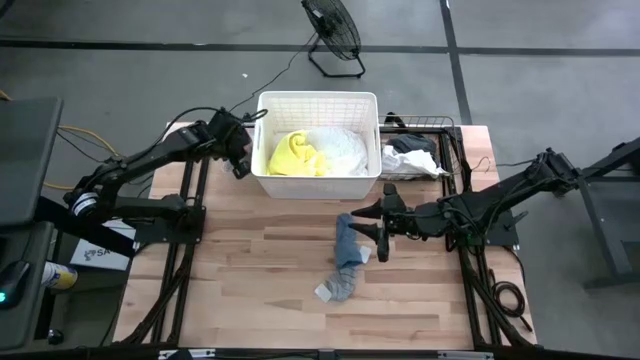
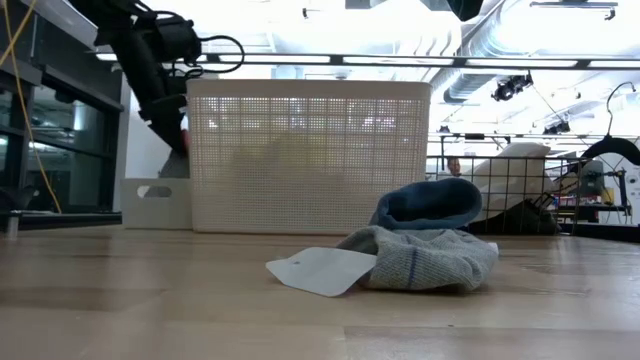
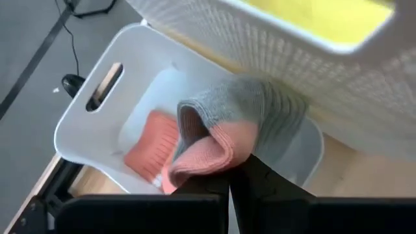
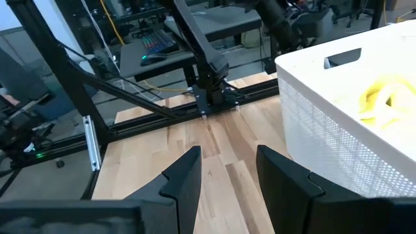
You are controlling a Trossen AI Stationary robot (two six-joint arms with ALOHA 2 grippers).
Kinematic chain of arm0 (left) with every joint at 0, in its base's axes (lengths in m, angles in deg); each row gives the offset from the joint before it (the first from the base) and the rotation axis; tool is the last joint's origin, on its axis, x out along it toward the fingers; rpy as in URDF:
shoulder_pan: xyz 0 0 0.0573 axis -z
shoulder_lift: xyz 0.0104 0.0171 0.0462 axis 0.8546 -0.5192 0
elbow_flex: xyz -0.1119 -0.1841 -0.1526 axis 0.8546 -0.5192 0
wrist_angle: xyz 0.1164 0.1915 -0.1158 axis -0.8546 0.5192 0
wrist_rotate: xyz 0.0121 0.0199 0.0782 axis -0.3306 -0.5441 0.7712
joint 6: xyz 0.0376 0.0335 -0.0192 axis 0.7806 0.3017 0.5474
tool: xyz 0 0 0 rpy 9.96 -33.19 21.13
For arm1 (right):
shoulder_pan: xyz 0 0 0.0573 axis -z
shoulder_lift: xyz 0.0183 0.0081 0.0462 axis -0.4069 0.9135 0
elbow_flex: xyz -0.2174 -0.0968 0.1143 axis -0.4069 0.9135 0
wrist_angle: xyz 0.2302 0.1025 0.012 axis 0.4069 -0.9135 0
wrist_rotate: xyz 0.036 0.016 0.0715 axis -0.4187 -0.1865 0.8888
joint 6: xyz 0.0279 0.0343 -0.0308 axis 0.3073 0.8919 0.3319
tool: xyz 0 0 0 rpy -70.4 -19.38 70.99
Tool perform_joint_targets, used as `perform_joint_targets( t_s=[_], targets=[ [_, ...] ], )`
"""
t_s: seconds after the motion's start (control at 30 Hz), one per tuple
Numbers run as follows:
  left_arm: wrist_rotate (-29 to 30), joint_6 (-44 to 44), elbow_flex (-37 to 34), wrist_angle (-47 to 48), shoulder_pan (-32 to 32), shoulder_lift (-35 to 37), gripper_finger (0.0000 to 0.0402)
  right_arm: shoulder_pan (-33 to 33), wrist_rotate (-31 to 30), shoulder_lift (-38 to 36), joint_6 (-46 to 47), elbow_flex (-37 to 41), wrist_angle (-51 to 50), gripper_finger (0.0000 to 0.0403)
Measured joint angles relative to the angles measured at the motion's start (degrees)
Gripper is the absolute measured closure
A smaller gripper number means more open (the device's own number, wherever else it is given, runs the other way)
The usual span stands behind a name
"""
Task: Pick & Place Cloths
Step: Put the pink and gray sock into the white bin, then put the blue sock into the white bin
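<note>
Left gripper [image 3: 229, 185] pinches a grey-pink sock [image 3: 227, 127] over a small bin [image 3: 91, 123]; right gripper [image 4: 227, 170] is open.

Pale wooden plank tabletop [image 1: 260, 300] on a black frame. White slatted plastic basket [image 1: 318, 103] stands at its far edge, centre. Black wire basket [image 1: 447, 128] just beside it on the right. Small white plastic bin [image 3: 84, 140] with a slot handle sits beside the slatted basket's left side. Black floor fan [image 1: 332, 30] on grey floor beyond the tabletop.
</note>
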Motion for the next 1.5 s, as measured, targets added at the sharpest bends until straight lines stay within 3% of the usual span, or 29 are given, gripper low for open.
perform_joint_targets(
  t_s=[0.2, 0.47, 0.63, 0.87, 1.33, 1.5],
  targets=[
    [4.8, -4.39, 0.0, -0.62, -0.02, -1.46, 0.0401, 0.0, 0.02, 0.0, -0.02, 0.02, 0.02, 0.0263],
    [8.97, -8.77, 0.0, -1.25, -0.04, -8.88, 0.0401, 0.0, 0.02, 0.0, -0.44, 0.01, 0.04, 0.0263],
    [13.66, -8.87, 0.0, -1.01, -0.03, -12.72, 0.0401, 0.0, 0.02, 0.0, -0.5, 0.0, -0.09, 0.0263],
    [15.12, -8.27, 0.0, -0.4, -0.02, -14.36, 0.0401, 0.0, 0.04, 0.0, -1.11, 0.01, -0.2, 0.0263],
    [15.5, -7.42, 7.63, 11.85, 0.02, -4.68, 0.0401, -0.02, 0.09, 0.0, -0.28, 0.02, -0.17, 0.0263],
    [8.64, -7.85, 8.09, 15.2, 0.02, 0.93, 0.0401, -0.54, 0.09, 0.0, -0.26, 0.02, -0.28, 0.0263]
  ],
)
